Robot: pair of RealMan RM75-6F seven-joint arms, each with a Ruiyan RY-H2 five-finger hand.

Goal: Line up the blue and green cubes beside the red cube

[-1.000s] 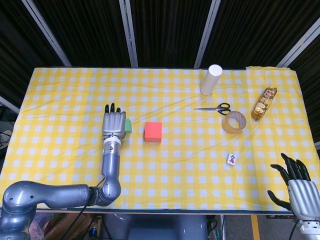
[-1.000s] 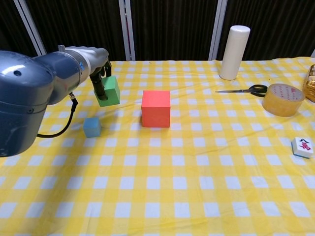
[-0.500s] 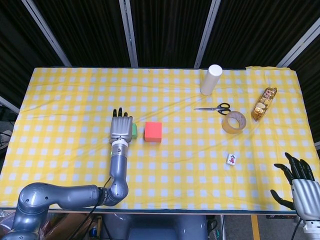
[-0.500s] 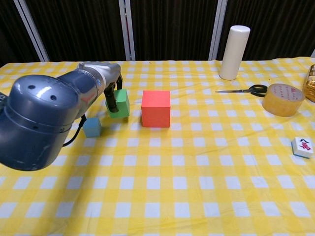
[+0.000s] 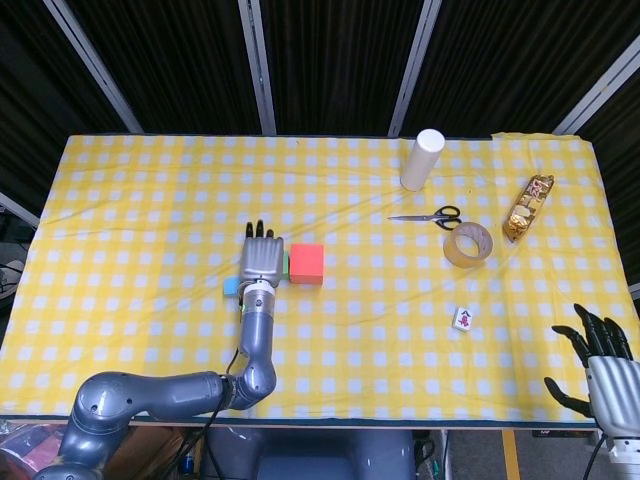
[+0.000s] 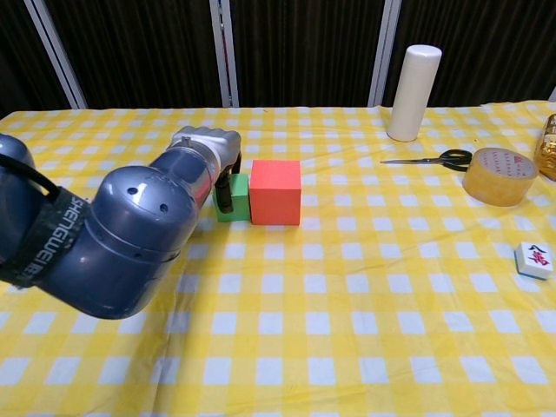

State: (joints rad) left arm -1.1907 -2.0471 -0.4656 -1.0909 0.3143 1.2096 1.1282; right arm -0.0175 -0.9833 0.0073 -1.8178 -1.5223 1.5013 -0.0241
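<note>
The red cube [image 5: 306, 264] [image 6: 275, 191] stands mid-table on the yellow checked cloth. The green cube [image 6: 236, 197] sits right against its left face; in the head view only a sliver of the green cube [image 5: 285, 265] shows past my left hand [image 5: 262, 258] [image 6: 211, 144], which covers it from above and grips it with dark fingertips [image 6: 224, 201] on its front. The small blue cube [image 5: 231, 288] lies just left of that hand's wrist and is hidden behind the arm in the chest view. My right hand [image 5: 603, 368] hangs past the table's near right corner, fingers spread, holding nothing.
A white cylinder [image 5: 421, 159] [image 6: 412, 93] stands at the back right. Scissors [image 5: 428, 215] [image 6: 434, 159], a tape roll [image 5: 468, 245] [image 6: 499, 175], a mahjong tile [image 5: 462, 318] [image 6: 532, 259] and a gold wrapped item [image 5: 527, 207] lie on the right half.
My left hand has carried the green cube to the right, from well left of the red cube to flush against its left side. The blue cube now shows beside the wrist.
</note>
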